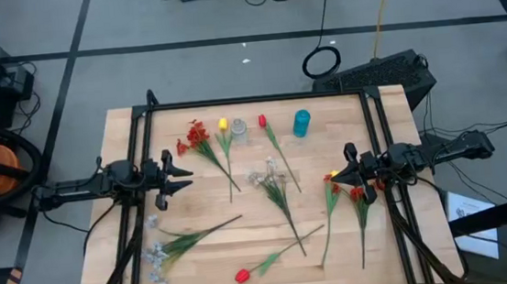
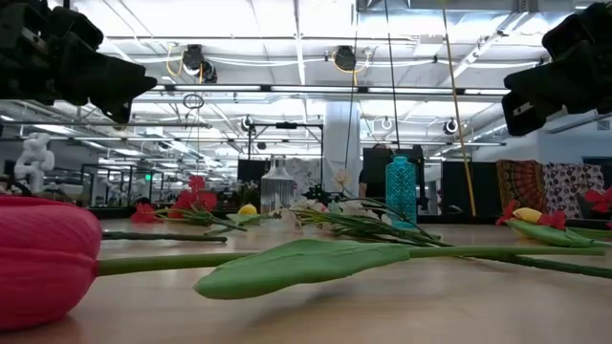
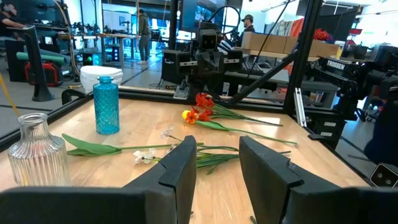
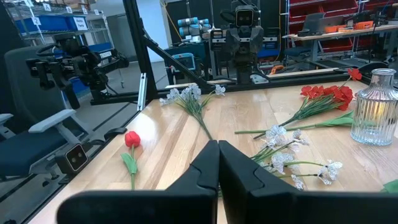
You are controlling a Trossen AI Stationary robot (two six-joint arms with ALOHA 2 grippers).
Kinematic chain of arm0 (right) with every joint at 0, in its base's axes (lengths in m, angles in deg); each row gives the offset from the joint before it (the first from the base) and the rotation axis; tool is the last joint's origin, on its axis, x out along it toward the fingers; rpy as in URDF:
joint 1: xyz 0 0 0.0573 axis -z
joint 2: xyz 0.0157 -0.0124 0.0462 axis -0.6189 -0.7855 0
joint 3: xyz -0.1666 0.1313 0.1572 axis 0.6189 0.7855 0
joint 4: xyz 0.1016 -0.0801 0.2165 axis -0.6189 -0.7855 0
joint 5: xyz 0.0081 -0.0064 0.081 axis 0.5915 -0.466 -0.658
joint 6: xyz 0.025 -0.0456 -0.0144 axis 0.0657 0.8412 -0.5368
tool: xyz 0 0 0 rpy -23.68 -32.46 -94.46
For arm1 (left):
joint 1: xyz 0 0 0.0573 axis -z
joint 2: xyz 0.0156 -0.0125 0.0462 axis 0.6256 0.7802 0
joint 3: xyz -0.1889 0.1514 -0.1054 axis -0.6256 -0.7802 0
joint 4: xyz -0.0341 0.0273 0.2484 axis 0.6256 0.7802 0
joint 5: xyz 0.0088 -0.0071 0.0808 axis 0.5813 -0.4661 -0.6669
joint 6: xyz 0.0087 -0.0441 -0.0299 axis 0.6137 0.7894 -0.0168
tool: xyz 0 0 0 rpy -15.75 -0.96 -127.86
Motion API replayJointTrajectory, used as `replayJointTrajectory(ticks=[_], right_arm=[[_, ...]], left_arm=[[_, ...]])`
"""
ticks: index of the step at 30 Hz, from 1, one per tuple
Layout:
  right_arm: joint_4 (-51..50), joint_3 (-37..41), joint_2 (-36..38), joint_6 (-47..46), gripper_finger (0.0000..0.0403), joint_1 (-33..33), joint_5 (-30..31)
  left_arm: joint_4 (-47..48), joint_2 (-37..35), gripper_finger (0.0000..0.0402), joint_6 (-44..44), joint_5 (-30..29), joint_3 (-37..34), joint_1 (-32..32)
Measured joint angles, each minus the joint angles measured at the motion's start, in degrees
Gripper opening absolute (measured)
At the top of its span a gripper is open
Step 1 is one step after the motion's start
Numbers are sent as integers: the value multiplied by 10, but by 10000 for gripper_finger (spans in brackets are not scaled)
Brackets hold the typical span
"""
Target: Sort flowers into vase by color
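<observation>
Artificial flowers on long thin green stems lie scattered flat across a pale wooden table (image 1: 135, 263); none is in either gripper.

The left gripper (image 1: 186, 177) hovers over the table's left side with its two dark fingers (image 3: 180, 168) parted and nothing between them. The white-grey blossom spray (image 1: 271, 182) at the table's centre lies ahead of it, well apart.

The right gripper (image 1: 340, 168) hovers at the right side, its fingers (image 4: 205, 168) pressed together on nothing. A small bunch of red and yellow flowers (image 1: 345, 189) lies on the wood just beside and below it.

Counted from above: two white-grey sprays, the second (image 1: 166, 251) at the front left; one red cluster (image 1: 196, 138) at the back; a yellow tulip (image 1: 223, 126) next to it; a red tulip (image 1: 262, 123) further right; another red tulip (image 1: 243, 275) at the front.

Two vases stand at the back edge: one clear ribbed glass vase (image 1: 239, 129) and one blue glass bottle vase (image 1: 301, 122), both holding no flowers.
</observation>
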Motion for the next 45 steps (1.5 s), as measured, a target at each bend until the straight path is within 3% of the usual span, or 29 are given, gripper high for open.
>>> replayJointTrajectory(ticks=[2,6,9,35,45], right_arm=[[0,0,0,-5,0,0,40],[11,0,0,-49,0,1,208],[16,0,0,-55,0,1,266],[17,0,0,-56,0,1,264],[17,0,0,-56,0,1,264]], left_arm=[[0,0,128,0,0,0,0],[0,0,128,0,0,0,0],[0,0,128,0,0,0,0],[0,0,128,0,0,0,0],[-89,0,128,17,-38,1,0]])
